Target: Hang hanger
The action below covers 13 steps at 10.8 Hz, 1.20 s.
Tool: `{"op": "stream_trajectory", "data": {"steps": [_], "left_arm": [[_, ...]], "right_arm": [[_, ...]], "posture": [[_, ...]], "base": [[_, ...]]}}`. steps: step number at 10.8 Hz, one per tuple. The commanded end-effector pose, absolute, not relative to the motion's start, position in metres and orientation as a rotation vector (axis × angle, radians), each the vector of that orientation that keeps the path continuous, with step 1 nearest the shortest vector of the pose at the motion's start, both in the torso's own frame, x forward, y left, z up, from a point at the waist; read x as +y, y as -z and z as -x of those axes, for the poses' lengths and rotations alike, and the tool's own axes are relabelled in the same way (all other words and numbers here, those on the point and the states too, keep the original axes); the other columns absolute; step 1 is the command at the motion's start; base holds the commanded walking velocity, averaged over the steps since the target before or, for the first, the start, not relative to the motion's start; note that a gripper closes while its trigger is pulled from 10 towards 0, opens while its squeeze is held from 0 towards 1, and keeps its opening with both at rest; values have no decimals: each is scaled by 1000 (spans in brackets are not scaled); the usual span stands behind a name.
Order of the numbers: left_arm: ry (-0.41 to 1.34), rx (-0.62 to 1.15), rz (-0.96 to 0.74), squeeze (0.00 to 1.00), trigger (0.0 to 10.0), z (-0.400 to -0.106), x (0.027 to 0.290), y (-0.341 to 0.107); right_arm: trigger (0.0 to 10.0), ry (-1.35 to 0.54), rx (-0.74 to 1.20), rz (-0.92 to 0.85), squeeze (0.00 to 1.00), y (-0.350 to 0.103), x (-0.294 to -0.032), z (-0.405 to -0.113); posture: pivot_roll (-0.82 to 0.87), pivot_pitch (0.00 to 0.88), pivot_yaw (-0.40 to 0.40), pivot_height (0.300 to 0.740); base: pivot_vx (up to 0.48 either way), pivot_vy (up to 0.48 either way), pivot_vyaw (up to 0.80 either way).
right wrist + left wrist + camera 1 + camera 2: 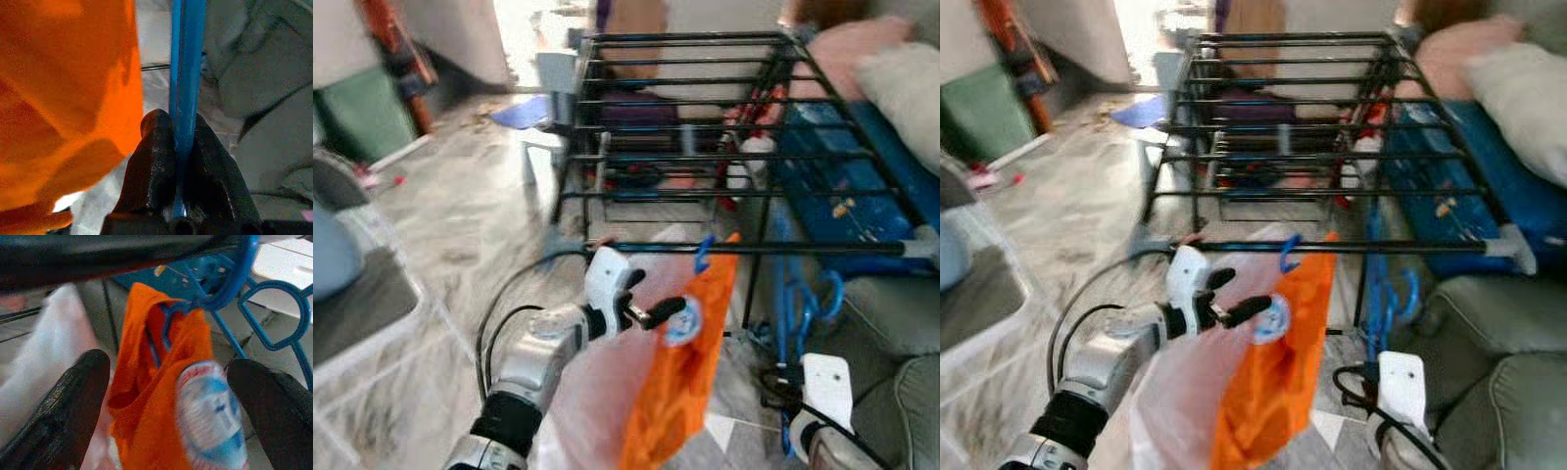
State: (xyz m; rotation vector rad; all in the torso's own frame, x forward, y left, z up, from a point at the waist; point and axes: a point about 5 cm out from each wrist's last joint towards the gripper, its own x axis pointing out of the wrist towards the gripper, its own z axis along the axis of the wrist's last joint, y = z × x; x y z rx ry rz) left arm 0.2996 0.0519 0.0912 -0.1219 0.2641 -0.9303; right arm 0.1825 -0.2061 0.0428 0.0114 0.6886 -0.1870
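Note:
A blue hanger's hook [705, 253] sits over the front bar of the black drying rack [773, 249]. An orange garment [680, 382] with a round white and blue print hangs from it, and a pale pink cloth [587, 401] hangs beside it. My left gripper [651, 313] is open in front of the garment, and its fingers [73, 401] stand on either side of the orange cloth [146, 382]. Low on the right, my right gripper [182, 147] is shut on a blue hanger bar [185, 73], beside orange cloth.
My right gripper holds up another blue hanger near the rack's front bar. A grey sofa [901, 323] and a blue cover with pillows [842, 166] lie to the right. A grey basket [362, 294] stands at the left on the marble floor [470, 215].

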Motion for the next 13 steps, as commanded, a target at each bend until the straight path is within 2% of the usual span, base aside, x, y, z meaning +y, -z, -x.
{"op": "stream_trajectory", "data": {"steps": [1,3,5,9,11,13], "left_arm": [[956,261,112,0,10000,-298,44,-93],[957,267,108,0,10000,-298,45,-92],[962,272,105,0,10000,-298,45,-92],[963,280,95,0,10000,-298,45,-92],[961,283,93,0,10000,-297,47,-92],[975,268,94,0,10000,-295,49,-93]], "right_arm": [[10000,198,709,-13,0,-42,-213,-179],[10000,130,730,-21,0,-42,-214,-184],[10000,93,692,-5,0,-54,-225,-201],[10000,20,701,-55,0,-68,-253,-258],[10000,-51,724,-60,0,-71,-255,-276],[10000,-103,742,26,0,-70,-256,-284]], "posture": [[-72,0,4,740],[-72,0,8,740],[-71,0,10,740],[-49,0,8,740],[-39,0,3,740],[-35,0,1,740]], "base": [[0,0,0],[0,0,0],[0,0,0],[0,0,0],[0,0,0],[0,0,0]]}}
